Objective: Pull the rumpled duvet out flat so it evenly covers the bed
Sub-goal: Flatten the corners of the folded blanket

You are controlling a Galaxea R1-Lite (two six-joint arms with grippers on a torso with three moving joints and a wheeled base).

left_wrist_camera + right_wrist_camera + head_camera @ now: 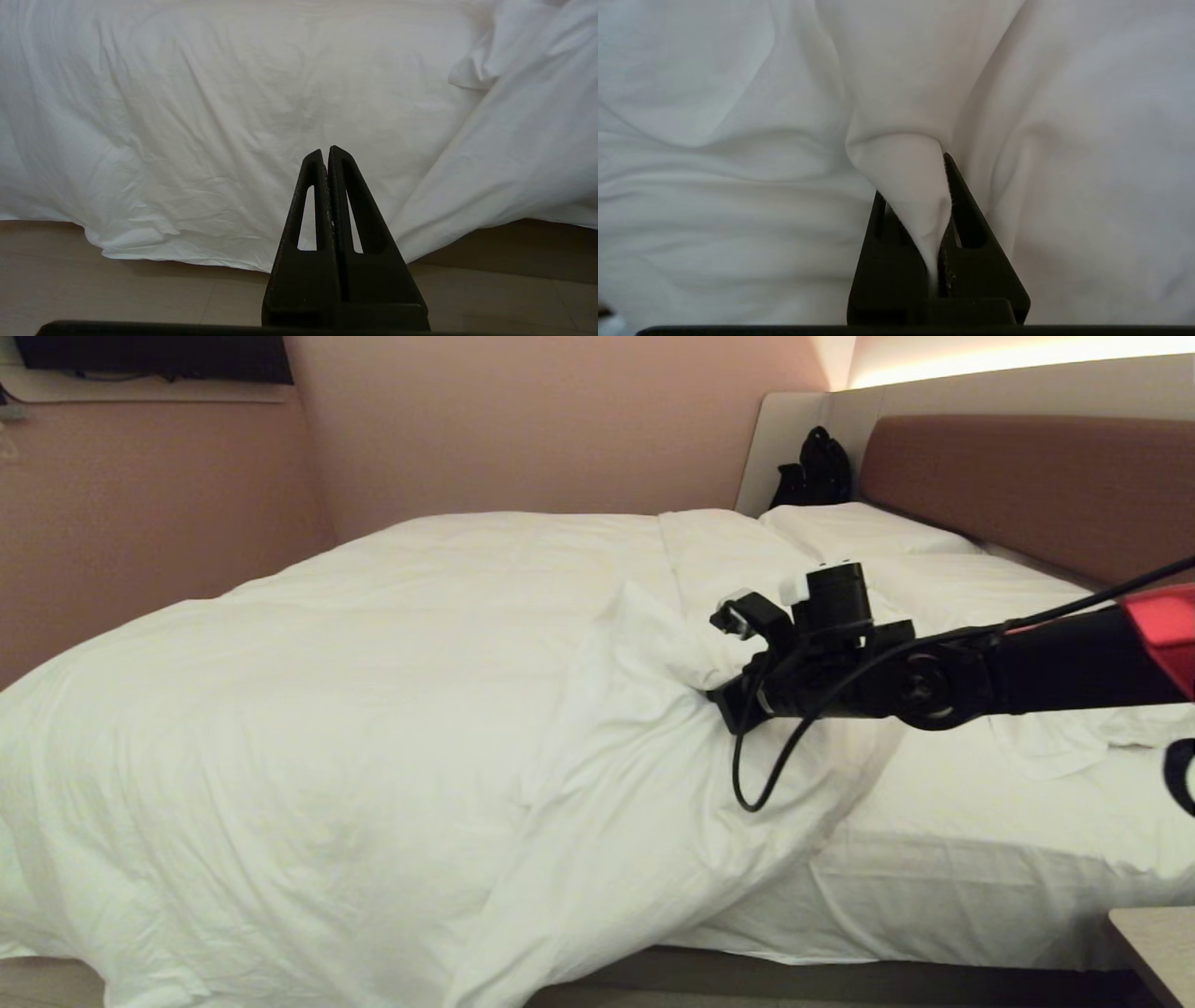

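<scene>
One duvet (373, 709), white, puffy, soft and likely bulky, heaped toward the foot of the bed (980, 859) and spilling over its side; right gripper (941, 219) pinched on a fold near the turned-back edge, a sound hold; left gripper (327, 196) closed, empty.

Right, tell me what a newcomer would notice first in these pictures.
The black right arm reaches over the bed from the right, its end effector shut on a pinched fold of the white duvet near the middle. The duvet covers the foot end and hangs to the floor, but stops short of the pillows by the brown headboard. The left end effector is shut and empty, low by the bed's side.
</scene>
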